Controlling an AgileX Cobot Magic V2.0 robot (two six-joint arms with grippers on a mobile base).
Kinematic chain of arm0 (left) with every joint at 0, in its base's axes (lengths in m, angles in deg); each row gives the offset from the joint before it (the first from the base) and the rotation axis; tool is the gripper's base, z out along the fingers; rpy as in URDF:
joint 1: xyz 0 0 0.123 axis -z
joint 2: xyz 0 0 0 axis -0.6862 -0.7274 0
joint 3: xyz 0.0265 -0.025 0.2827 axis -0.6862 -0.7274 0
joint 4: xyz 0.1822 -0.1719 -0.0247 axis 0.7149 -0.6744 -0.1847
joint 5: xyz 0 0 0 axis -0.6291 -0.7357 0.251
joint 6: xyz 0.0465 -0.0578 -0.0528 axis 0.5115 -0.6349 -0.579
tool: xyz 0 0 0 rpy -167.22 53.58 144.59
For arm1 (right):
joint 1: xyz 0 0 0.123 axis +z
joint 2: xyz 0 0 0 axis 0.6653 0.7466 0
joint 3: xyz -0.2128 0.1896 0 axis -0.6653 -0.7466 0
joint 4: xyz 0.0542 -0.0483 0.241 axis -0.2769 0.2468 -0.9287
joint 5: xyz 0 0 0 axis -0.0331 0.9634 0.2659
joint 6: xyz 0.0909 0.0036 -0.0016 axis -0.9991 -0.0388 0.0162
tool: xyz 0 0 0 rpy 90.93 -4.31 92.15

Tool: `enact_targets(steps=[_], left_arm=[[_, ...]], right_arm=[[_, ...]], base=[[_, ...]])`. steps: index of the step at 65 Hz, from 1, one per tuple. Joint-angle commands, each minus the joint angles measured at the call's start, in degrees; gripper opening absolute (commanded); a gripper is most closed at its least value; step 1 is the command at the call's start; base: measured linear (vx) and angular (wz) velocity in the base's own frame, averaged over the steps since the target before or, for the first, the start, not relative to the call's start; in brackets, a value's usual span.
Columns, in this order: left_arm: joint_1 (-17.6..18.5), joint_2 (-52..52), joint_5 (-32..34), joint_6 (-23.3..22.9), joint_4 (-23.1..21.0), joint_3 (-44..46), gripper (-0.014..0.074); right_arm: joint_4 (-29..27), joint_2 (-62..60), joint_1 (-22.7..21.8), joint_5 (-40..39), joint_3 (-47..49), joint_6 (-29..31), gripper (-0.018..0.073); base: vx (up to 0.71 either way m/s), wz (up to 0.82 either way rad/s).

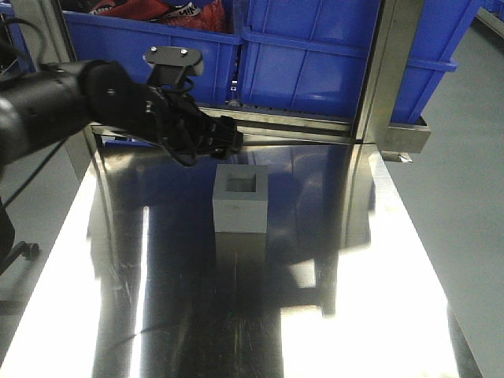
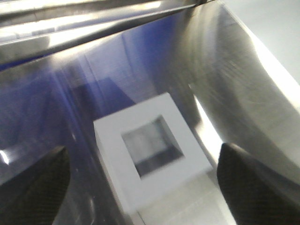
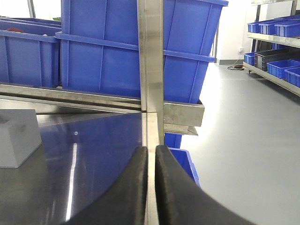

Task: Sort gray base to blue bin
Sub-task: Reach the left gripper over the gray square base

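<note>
The gray base [image 1: 240, 206] is a light-gray block with a square recess in its top, standing upright mid-table. My left gripper [image 1: 229, 138] hovers just above and behind its far edge. In the left wrist view the gray base [image 2: 193, 151] lies below, between the two black fingers [image 2: 33, 187], and the left gripper [image 2: 145, 187] is open and empty. Blue bins [image 1: 331, 55] stand on the rack behind the table. My right gripper [image 3: 150, 151] is shut and empty, raised above the table's right side, with the gray base [image 3: 16, 138] to its left.
The shiny steel table [image 1: 378, 260] reflects the bins. A steel upright post [image 1: 384, 71] stands at the back right, and also shows in the right wrist view [image 3: 150, 56]. Another blue bin [image 1: 150, 47] at the back left holds red items. A small blue bin [image 3: 183, 159] sits on the floor.
</note>
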Motion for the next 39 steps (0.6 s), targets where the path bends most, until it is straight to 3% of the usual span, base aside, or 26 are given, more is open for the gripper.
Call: enact_targets(steps=[1,13,39], left_arm=[[0.30,-1.49,0.47,-2.47,-0.18,6.10,0.0609],[0.25,-7.25,-2.55,-6.18,-0.10,11.25,0.0609],[-0.30,-12.28,-1.65,-6.18,-0.04,11.49,0.0609]], right_arm=[[0.36,-0.45,-0.23,-4.24,-0.05,0.38,-0.0004],[0.36,-0.45,-0.23,-4.24,-0.05,0.38,-0.0004],[0.36,-0.45,-0.23,-4.24,-0.05,0.38,-0.0004]], base=[[0.00,0.00],[0.00,0.00],[0.00,0.00]])
